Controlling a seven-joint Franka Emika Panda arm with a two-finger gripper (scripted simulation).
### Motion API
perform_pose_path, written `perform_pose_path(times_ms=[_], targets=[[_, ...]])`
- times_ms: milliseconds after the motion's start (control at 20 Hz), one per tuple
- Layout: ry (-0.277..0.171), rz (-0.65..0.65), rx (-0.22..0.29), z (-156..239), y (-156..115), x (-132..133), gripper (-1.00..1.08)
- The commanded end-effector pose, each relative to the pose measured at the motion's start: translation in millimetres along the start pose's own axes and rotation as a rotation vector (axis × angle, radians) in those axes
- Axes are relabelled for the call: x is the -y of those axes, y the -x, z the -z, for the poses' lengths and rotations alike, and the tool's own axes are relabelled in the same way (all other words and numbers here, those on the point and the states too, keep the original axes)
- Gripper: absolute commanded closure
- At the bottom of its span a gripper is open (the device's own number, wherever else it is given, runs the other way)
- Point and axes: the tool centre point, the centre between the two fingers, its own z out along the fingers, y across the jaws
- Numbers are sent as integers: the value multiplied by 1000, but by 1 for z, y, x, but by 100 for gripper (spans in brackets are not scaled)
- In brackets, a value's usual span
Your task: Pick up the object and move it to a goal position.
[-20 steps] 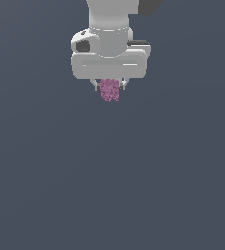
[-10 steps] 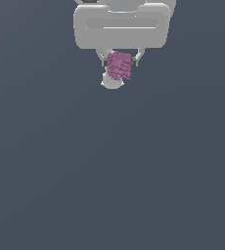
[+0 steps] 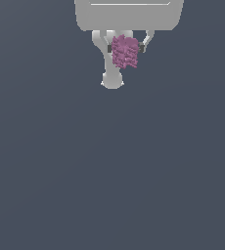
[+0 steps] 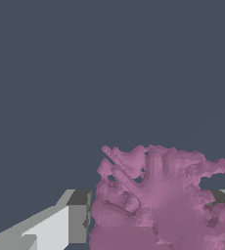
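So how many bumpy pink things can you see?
1. The bumpy pink lump sits between the fingers of the white gripper near the top of the exterior view. The wrist view shows the same lump up close. No others are visible.

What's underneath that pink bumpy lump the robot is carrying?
Nothing touches the pink lump from below; the gripper holds it from its sides, over plain dark grey ground. The wrist view shows only grey beyond it.

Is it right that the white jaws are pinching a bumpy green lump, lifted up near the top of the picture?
Not quite: the lump is pink-purple, not green, as the exterior view shows. The rest holds: the white gripper has its jaws shut on it near the top of the picture.
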Motion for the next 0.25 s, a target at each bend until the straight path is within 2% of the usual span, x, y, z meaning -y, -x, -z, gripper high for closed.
perform_pose_path(times_ms=[0, 200], targets=[[0, 0, 1, 4, -1, 1, 108], [0, 0, 1, 5, -2, 1, 108]])
